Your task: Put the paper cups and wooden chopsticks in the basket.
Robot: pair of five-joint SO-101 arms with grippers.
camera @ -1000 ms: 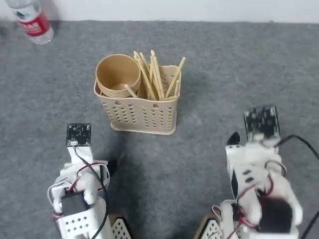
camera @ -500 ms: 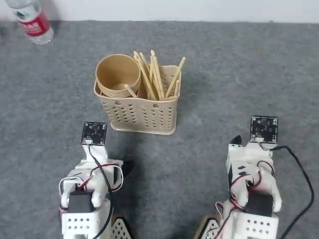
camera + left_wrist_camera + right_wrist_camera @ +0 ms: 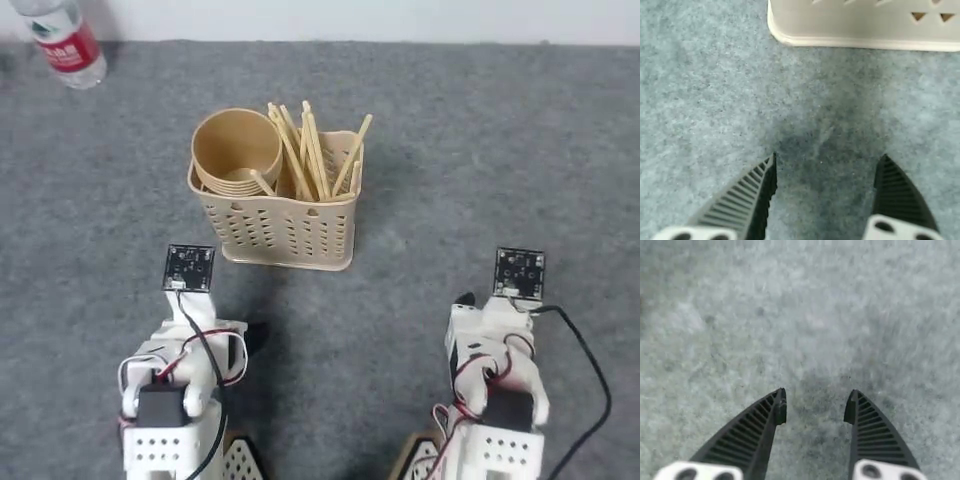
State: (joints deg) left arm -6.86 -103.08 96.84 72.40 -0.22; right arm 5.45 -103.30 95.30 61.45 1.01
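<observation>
The paper cups [image 3: 237, 150] are nested in one stack in the left side of the basket [image 3: 285, 228]. The wooden chopsticks [image 3: 312, 150] are stood on end beside them in the right side, leaned at angles with their tips above the rim. The basket is set on a grey carpet [image 3: 480, 150], ahead of the two arms and nearer the left one. The left gripper [image 3: 829, 165] is held low over the carpet near the basket's front wall, released, with its jaws spread wide. The right gripper [image 3: 817, 400] is likewise released, its jaws parted over the carpet, well apart from the basket. A plastic bottle [image 3: 62, 40] is seen at the far left corner.
</observation>
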